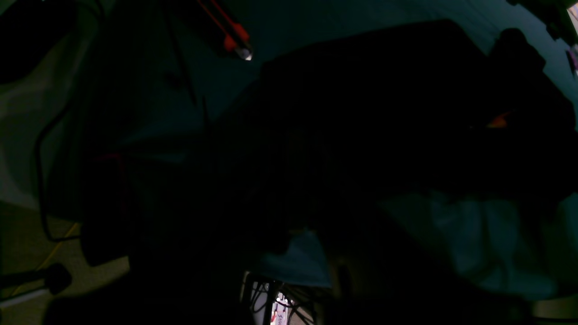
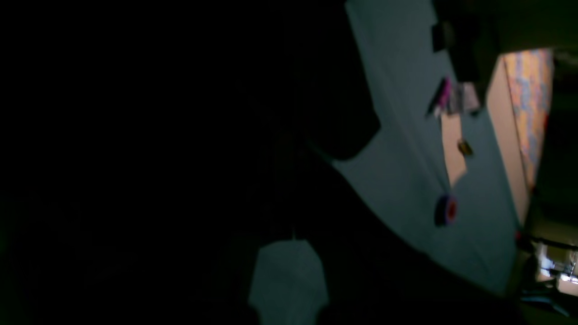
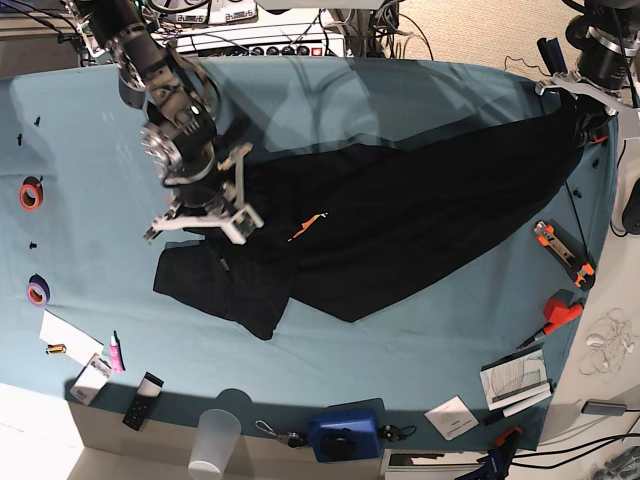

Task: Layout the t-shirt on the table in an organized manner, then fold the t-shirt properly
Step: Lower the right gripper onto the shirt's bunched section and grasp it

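Observation:
The black t-shirt (image 3: 400, 210) lies stretched slantwise across the teal table (image 3: 90, 150), from a bunched end at the lower left to the far right edge. A small orange bit of print (image 3: 310, 225) shows near its middle. My right gripper (image 3: 215, 238) is above the bunched left end, shut with nothing in it. My left gripper (image 3: 583, 112) is at the table's right edge, shut on the shirt's other end, which is pulled taut towards it. Both wrist views are very dark: black t-shirt fabric (image 1: 361, 113) (image 2: 180, 158) fills most of each, and the fingers do not show.
Tape rolls (image 3: 30, 192) (image 3: 38, 291) lie at the left edge. A plastic cup (image 3: 215, 440) and a blue box (image 3: 345, 432) stand at the front. Orange-handled pliers (image 3: 562, 252), a red tool (image 3: 560, 312) and papers (image 3: 515, 380) sit at the right.

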Controlling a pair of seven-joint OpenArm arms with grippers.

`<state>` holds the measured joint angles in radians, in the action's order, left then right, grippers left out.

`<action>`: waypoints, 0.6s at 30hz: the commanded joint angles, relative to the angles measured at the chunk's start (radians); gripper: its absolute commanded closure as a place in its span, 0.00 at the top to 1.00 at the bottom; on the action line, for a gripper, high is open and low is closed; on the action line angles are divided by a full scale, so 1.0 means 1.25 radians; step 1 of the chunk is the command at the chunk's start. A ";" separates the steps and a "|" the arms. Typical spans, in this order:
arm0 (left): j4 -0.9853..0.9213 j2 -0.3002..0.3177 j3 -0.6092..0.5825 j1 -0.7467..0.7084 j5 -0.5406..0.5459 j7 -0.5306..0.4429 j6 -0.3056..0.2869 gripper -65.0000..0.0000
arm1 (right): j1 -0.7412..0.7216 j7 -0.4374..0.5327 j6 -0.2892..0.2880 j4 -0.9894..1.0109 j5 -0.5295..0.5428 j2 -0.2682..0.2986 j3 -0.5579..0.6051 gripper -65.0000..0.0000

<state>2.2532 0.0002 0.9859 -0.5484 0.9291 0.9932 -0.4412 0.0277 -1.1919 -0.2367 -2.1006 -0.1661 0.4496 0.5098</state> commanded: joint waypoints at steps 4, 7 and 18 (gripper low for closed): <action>0.015 0.006 0.004 -0.005 0.017 -0.020 -0.003 0.00 | 0.023 0.039 -0.058 -0.058 0.001 0.008 -0.006 0.11; 0.015 0.007 0.004 -0.005 0.017 -0.020 -0.003 0.00 | 0.057 0.072 -0.092 -0.058 0.015 0.009 -0.006 0.34; 0.015 0.006 0.004 -0.005 0.017 -0.020 -0.003 0.00 | 0.084 0.007 -0.071 -0.058 -0.014 0.008 -0.006 0.37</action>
<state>2.2532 0.0002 0.9859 -0.5484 0.9287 0.9932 -0.4412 0.1440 -1.2015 -0.3309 -2.1582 -0.1726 0.4511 0.5079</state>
